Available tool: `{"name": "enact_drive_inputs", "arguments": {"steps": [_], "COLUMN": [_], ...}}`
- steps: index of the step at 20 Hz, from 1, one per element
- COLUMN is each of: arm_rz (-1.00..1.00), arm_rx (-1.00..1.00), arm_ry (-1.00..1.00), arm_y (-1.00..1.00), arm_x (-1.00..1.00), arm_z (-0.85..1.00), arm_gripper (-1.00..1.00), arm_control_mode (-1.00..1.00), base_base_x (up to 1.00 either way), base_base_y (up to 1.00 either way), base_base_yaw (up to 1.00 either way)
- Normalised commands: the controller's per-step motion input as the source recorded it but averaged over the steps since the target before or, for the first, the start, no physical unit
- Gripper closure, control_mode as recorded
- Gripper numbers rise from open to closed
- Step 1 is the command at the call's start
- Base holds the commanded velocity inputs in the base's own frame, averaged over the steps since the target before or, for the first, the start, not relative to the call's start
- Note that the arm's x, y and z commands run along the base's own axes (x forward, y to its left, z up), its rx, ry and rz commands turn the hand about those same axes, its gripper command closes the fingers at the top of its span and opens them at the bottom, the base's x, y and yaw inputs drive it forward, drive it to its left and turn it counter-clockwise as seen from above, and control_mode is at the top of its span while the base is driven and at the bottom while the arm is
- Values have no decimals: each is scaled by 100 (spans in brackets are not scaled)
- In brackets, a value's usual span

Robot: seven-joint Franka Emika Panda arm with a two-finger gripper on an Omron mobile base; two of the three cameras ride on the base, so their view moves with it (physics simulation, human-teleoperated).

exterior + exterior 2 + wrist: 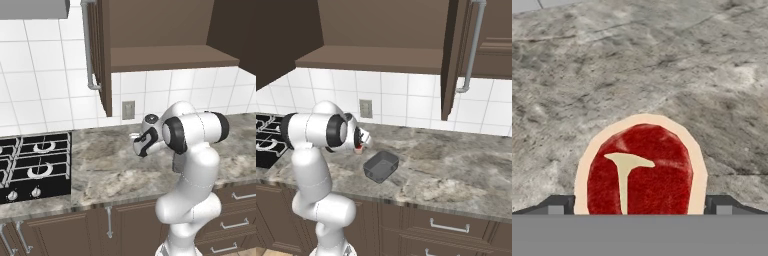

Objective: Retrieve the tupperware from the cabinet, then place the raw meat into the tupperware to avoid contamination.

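The raw meat (641, 170), red with a pale fatty rim, lies flat on the marble counter (662, 65). My gripper (640, 207) is open and low over it, one dark fingertip (559, 205) on each side of the piece. From the right base view, the meat (358, 149) peeks out under the hand (358, 139). The dark grey tupperware (381, 166) sits empty on the counter just right of it. The cabinet (371, 57) above stands open, its door (451, 60) swung out and its shelf bare.
A black gas stove (35, 165) is set into the counter at the left. A wall outlet (128, 109) sits on the white tiles. The open cabinet door (102, 55) hangs out over the counter. Lower drawers (448, 225) run under the counter edge.
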Motion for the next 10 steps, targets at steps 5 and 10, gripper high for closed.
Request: {"name": "enact_drive_inputs", "arguments": {"steps": [5, 10], "arm_rz": [0, 0], "arm_rx": [-1, -7], "arm_ry": [0, 0], "arm_y": [0, 0], "arm_x": [3, 0], "arm_z": [-31, -66], "arm_gripper": [-100, -100], "arm_control_mode": [-100, -100], "base_base_x": [0, 0], "base_base_y": [0, 0], "base_base_yaw": [0, 0]}}
